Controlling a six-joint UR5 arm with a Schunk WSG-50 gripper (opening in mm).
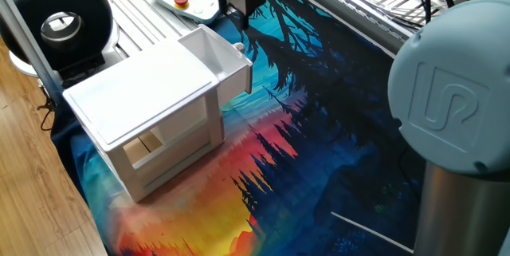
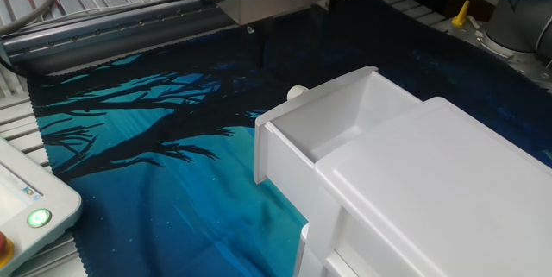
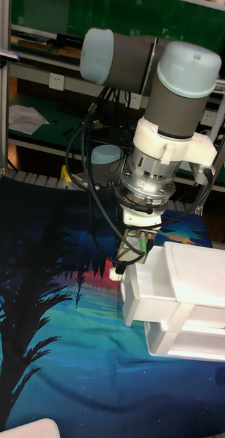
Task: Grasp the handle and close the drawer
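1. The handle is a small round whitish knob on the front panel of the drawer, which stands pulled out from the white cabinet at the edge of the printed mat. In the other fixed view the knob peeks just over the panel's top edge.

2. The gripper hangs above and behind the knob, apart from it; nothing sits between its fingers. Just how wide they stand cannot be told, since the dark tips blur into the dark mat.

3. The step in hand looks like the approach. To do it well, the fingers should come down until they bracket the knob on both sides, centred on it, because so small a target leaves little room for sideways error.

4. After closing on it, the push should run straight along the drawer's slide direction, into the cabinet; an angled push would likely jam the drawer or shift the light cabinet on the mat.
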